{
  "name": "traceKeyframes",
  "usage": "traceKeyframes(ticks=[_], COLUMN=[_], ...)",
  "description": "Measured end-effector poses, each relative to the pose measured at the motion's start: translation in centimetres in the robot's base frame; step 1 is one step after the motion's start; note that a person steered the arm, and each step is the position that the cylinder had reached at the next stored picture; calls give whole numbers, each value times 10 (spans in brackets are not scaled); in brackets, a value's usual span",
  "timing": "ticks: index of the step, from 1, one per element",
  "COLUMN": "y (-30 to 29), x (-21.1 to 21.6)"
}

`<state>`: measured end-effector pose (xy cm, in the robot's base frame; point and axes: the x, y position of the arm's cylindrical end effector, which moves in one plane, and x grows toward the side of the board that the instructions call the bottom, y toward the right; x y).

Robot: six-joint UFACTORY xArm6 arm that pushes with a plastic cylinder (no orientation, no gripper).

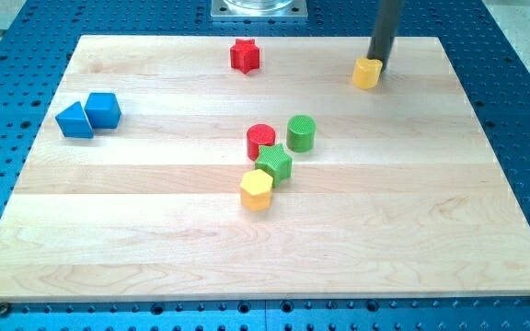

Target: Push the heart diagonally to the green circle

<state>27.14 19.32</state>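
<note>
Bench [109, 257], left to right: blue triangle [74, 120] touching blue cube [103, 108]; red star [244, 55]; central cluster of yellow hexagon [257, 188], red cylinder [260, 140], green block [273, 164], green circle [301, 132]; yellow heart [366, 72] at top right, my tip [376, 64] touching it. No jaws fitted.

Straight dark rod enters from the view's top edge, right of centre, leaning slightly so its lower part sits further left. My tip [376, 66] rests at table height near the view's top, low end partly hidden.
</note>
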Motion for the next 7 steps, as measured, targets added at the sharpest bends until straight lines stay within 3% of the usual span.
traceKeyframes(ticks=[1,2,3,4,5,6,7], y=[7,3,10,-4,-50,-56,-48], x=[34,24,-53,-67,-37,-3,-4])
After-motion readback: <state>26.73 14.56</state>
